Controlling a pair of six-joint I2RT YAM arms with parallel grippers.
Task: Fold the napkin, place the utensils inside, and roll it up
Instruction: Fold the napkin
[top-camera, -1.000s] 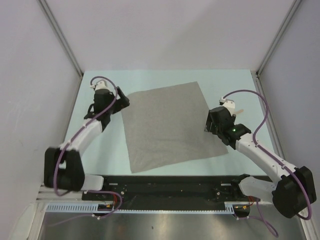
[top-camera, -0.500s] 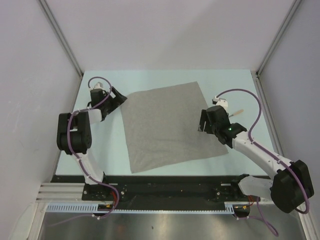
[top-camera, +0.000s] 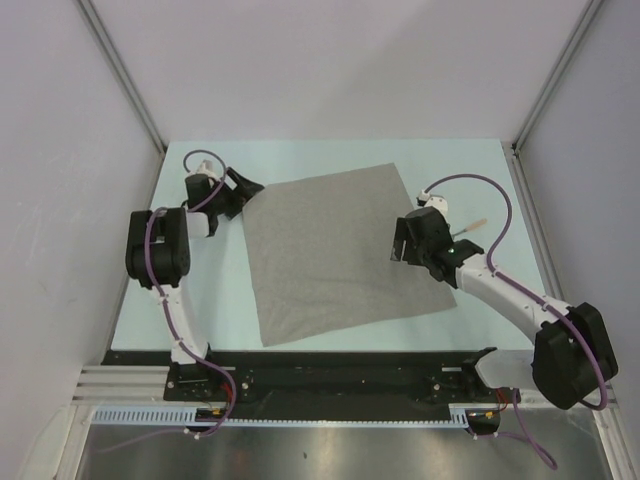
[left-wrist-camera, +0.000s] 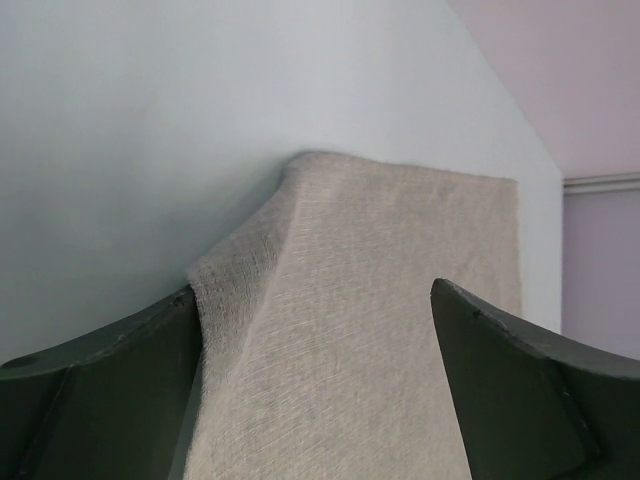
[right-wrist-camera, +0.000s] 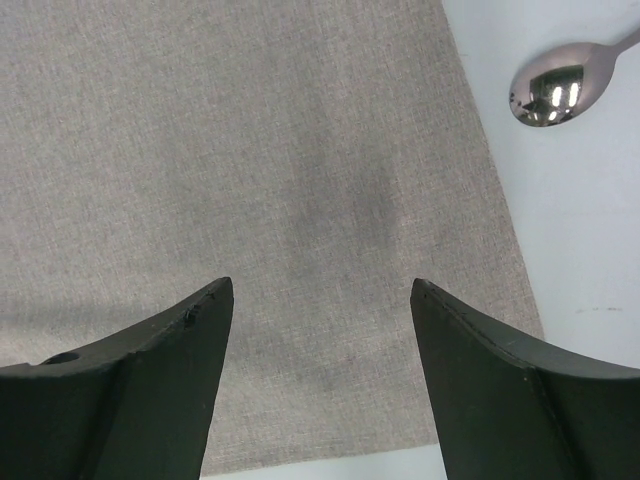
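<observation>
Napkin (top-camera: 335, 255) corner sitting humped between left tool (left-wrist-camera: 312, 290) fingers, spread apart; right tool (right-wrist-camera: 320, 285) gaping too. Risk ahead: pinching too little cloth, corner slipping out while lifting.

The top external camera is looking down from high behind the near edge over the whole table (top-camera: 300, 160). The left wrist camera is skimming low and close along a corner of the napkin (left-wrist-camera: 350, 330) — the right one is facing straight down, close over its edge and a spoon (right-wrist-camera: 548, 95). All three are sharing the napkin.
</observation>
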